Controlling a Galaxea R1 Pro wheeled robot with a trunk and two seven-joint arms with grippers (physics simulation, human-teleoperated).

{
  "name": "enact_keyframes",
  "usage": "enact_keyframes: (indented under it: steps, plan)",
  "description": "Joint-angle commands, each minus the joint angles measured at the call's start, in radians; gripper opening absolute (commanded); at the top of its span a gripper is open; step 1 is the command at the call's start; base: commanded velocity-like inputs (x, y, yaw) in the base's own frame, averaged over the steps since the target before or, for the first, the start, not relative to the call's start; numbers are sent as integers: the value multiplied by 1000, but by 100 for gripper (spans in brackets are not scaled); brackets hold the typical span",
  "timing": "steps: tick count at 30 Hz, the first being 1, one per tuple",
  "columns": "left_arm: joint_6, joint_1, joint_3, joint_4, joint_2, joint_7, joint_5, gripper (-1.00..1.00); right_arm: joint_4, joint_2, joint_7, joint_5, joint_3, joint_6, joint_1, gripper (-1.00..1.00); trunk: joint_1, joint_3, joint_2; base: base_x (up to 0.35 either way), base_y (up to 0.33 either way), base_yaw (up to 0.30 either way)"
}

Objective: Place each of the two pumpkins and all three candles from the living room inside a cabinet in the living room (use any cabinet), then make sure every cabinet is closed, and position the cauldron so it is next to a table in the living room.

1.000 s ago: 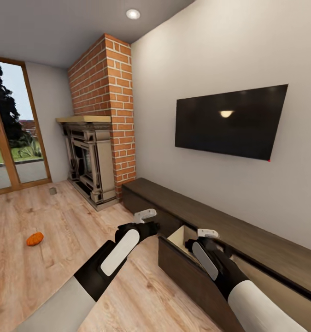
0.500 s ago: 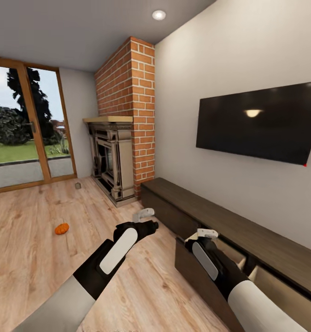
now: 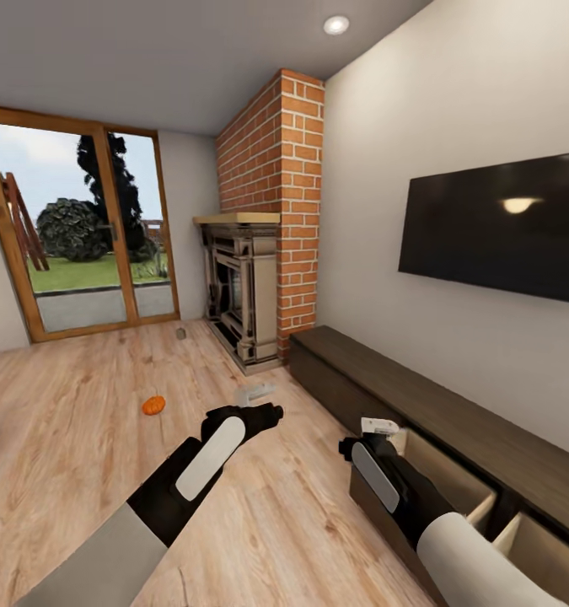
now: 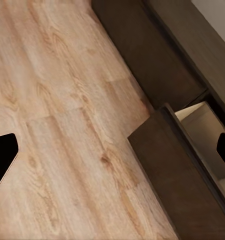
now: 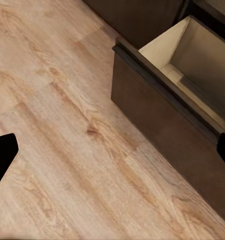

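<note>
We see one small bright-orange ribbed pumpkin (image 3: 153, 405) lying alone on the light wood plank floor (image 3: 82, 421), well apart from both arms and from the cabinet. Farther back, near the glass patio doors (image 3: 82, 236), sits one small grey-beige stub (image 3: 181, 334); it may be a candle, but it is too small for us to be sure.

Along the wall on the right runs one long, low dark-brown wood cabinet (image 3: 453, 413) with a flat top. We count two of its drawers standing open: one drawer (image 3: 427, 480) with a pale interior just beside the right arm, and a second drawer (image 3: 537, 548) at the frame's lower right edge. In the right wrist view the nearer open drawer (image 5: 192, 55) looks bare inside.

We count two arms, both held over the floor. The left gripper (image 3: 256, 394) hovers above bare planks in front of the cabinet; its fingers are blurred, so we cannot tell how wide the jaws stand. The right gripper (image 3: 380, 426) hangs by the front edge of the nearer open drawer; we cannot tell its jaw state either.

One red brick chimney (image 3: 276, 194) rises over one dark fireplace (image 3: 238, 295), and one black flat television (image 3: 495, 228) hangs on the wall above the cabinet.
</note>
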State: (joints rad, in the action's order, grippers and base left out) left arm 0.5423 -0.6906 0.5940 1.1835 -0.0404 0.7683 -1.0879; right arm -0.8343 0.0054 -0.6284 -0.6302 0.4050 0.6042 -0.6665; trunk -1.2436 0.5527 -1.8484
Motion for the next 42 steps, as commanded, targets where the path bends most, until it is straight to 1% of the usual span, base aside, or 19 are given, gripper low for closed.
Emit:
enact_keyframes:
  steps: [1, 7, 18, 20, 23, 31, 32, 33, 34, 35, 37, 39, 41, 42]
  plan:
    - [1, -1, 1, 1, 0, 8, -7, 100, -2, -1, -10, -9, 3, 2, -1, 100, 0, 1, -1, 0, 0, 266]
    - [1, -1, 1, 1, 0, 8, -6, 100, 0, -1, -10, -10, 3, 1, -1, 100, 0, 1, -1, 0, 0, 207]
    - [1, -1, 0, 0, 1, 8, -6, 100, -3, -1, -10, -8, 4, 1, -1, 100, 0, 1, -1, 0, 0, 13]
    - [1, -1, 0, 1, 3, 8, -6, 100, -3, 0, -10, -8, 8, 2, -1, 100, 0, 1, -1, 0, 0, 0]
    - [1, -1, 0, 0, 4, 8, -6, 100, -3, -1, -10, -8, 28, 0, -1, 100, 0, 1, -1, 0, 0, 0]
    - [1, -1, 1, -3, 9, 8, -5, 100, -3, -1, -11, -8, 44, 2, -1, 100, 0, -2, -1, -27, 15, 31]
    - [1, 0, 1, -3, 15, 7, -5, 100, -3, -1, -12, -8, 51, 4, -1, 100, 0, -3, -1, -18, 12, 177]
    - [1, 0, -2, -4, 29, 5, -7, 100, -3, -1, -14, -8, 58, 5, -1, 100, 0, -4, -1, -11, 7, 202]
    - [1, 0, -12, -4, 45, 1, -9, 100, -3, -1, -16, -8, 65, 11, -1, 100, 0, -5, -1, -7, 5, 218]
    - [1, 0, -19, -5, 52, -1, -12, 100, -3, -1, -17, -8, 69, 15, -1, 100, 0, -6, -1, -6, 4, 224]
    - [5, 1, -42, 2, 73, -9, -30, 100, -3, 0, -19, -8, 76, 43, -1, 100, 0, -8, -1, -3, 2, 236]
    - [24, 3, -53, 0, 89, -12, -44, 100, -3, 0, -19, -8, 79, 71, -1, 100, 0, -10, -1, -1, 1, 244]
    - [40, 4, -62, -26, 109, -15, -50, 100, -3, -1, -19, -9, 80, 84, -1, 100, 0, -12, -1, -1, 0, 238]
    - [43, 5, -64, -44, 124, -16, -52, 100, -3, -2, -19, -9, 79, 86, -1, 100, 0, -12, -1, 0, 0, 198]
